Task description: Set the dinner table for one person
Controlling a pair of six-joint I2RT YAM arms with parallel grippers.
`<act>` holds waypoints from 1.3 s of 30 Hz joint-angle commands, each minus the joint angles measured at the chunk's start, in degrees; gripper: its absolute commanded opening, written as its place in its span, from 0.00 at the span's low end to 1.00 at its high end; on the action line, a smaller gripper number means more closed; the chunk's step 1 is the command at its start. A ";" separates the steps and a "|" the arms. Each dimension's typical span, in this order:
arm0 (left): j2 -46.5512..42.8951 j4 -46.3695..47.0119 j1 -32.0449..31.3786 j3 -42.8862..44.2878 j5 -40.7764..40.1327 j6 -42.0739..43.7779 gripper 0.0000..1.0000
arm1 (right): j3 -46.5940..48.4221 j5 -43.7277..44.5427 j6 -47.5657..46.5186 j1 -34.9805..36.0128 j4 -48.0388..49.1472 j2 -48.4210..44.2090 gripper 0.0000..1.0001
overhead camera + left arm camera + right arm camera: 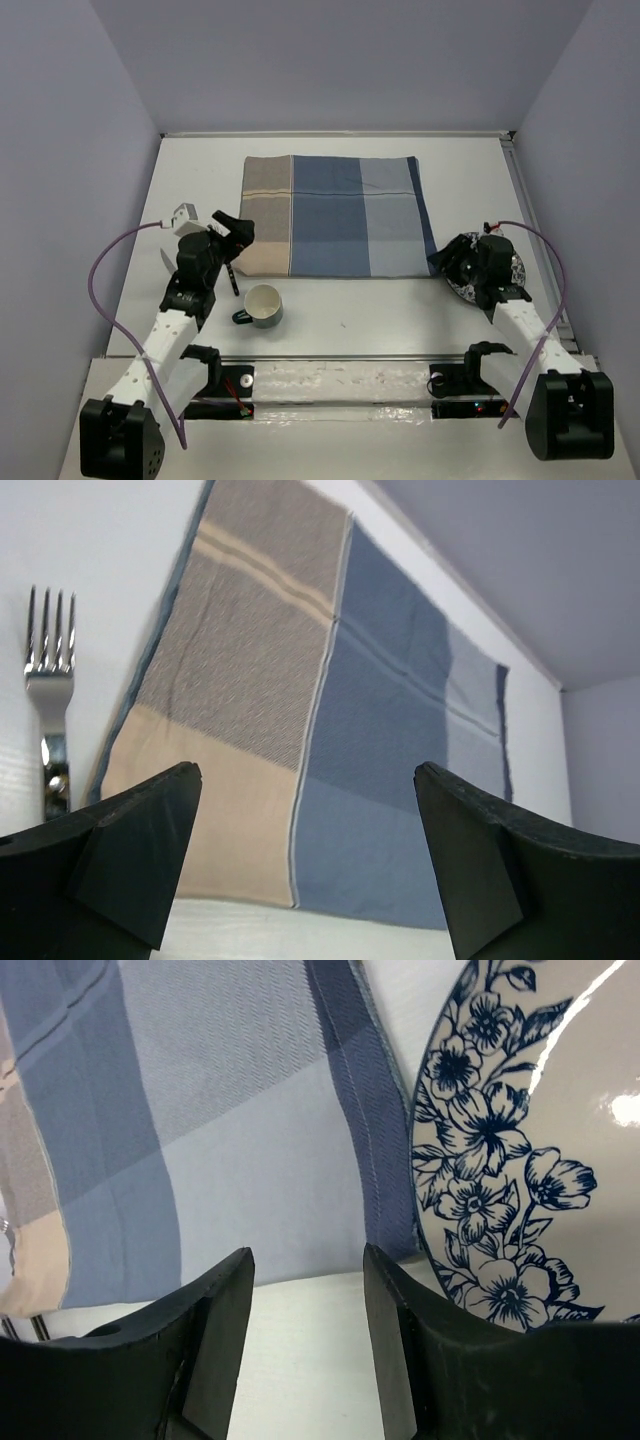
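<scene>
Left gripper (305,780) and right gripper (308,1260) both stand spread, with nothing between their fingers. Nearest the bases, a mug (264,305) sits upright on bare table (350,325), just beside the left arm. That gripper hovers over the near-left corner of the mat (335,215), and a fork (48,670) lies off the mat's left edge, tines pointing away. The right gripper hangs at the near-right corner, where the plate (520,1160) meets or nearly meets the hem; I cannot tell which. Its low glazed rim gives little to pinch, so the plate may slip, or a closing finger may snag the hem and drag the mat askew. The table lies flat under everything, reaching the far wall. Its long axis seems to run left to right, though the slanted view leaves that uncertain.
</scene>
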 commanded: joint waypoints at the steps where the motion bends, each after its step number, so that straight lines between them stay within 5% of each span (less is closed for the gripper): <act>1: -3.37 -1.95 0.31 6.87 -1.01 2.20 0.99 | 4.33 0.95 -1.99 0.21 -3.41 -3.44 0.54; 8: -4.78 -5.21 0.31 16.00 1.18 7.38 0.99 | 7.23 -1.68 -4.71 1.70 -3.76 -2.92 0.56; 13: -4.07 -8.72 0.31 22.59 4.52 15.28 0.99 | 10.58 3.14 -5.86 9.61 -2.45 3.49 0.58; 14: -4.59 -9.16 0.22 22.95 4.88 16.26 0.99 | 9.71 3.32 -5.16 9.62 -1.83 4.98 0.54; 18: -5.74 -9.60 0.22 22.87 4.44 19.34 0.99 | 5.58 5.96 -2.70 9.62 4.22 8.58 0.12; 23: -4.78 -9.43 0.22 22.43 5.32 21.28 0.99 | 3.73 6.31 -0.50 10.14 7.57 14.04 0.00; 28: -5.22 -8.55 0.22 20.67 4.27 21.81 0.99 | 5.99 5.09 -1.46 14.44 9.69 17.02 0.00; 33: -4.25 -10.48 0.31 21.72 2.42 22.16 0.99 | 16.08 10.34 -3.31 28.57 6.88 20.54 0.00; 39: -6.09 -11.01 0.31 21.90 -0.83 22.33 0.99 | 30.14 17.65 -7.52 45.70 1.96 25.46 0.39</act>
